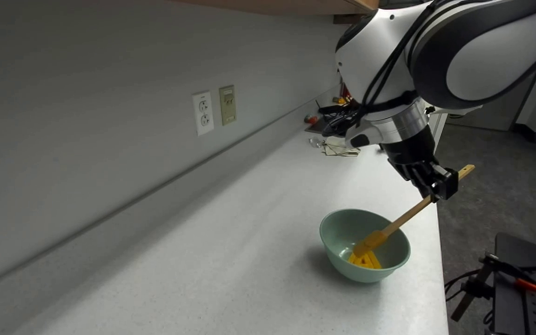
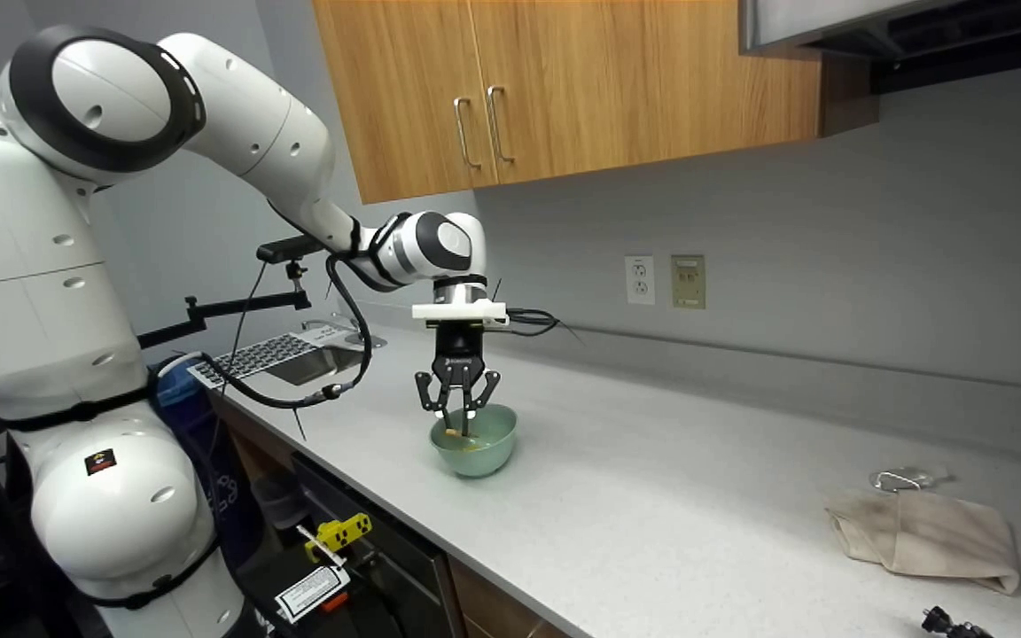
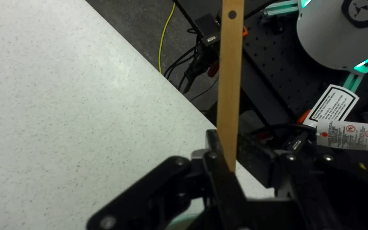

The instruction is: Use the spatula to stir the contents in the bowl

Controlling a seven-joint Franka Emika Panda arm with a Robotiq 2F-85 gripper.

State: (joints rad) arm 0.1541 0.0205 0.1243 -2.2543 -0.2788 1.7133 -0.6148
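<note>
The pale green bowl [image 1: 342, 266] stands upright on the counter near its edge; it also shows in an exterior view [image 2: 486, 461] and as a sliver in the wrist view [image 3: 184, 219]. The yellow contents [image 1: 366, 261] lie at its bottom. The spatula [image 1: 410, 215] leans over the rim, its yellowish flat end down on or just above the contents. Its wooden handle [image 3: 229, 76] runs up between my fingers in the wrist view. My gripper [image 1: 432, 196] is shut on the handle, above the bowl's rim; in an exterior view [image 2: 455, 424] the fingers point down over the bowl.
The counter's front edge [image 1: 439, 260] is close beside the bowl. A wall with outlets [image 2: 640, 280] runs behind, and a wooden cabinet [image 2: 581, 89] hangs above. A folded cloth [image 2: 936, 536] lies farther along the counter. A sink [image 2: 253, 356] lies near the arm.
</note>
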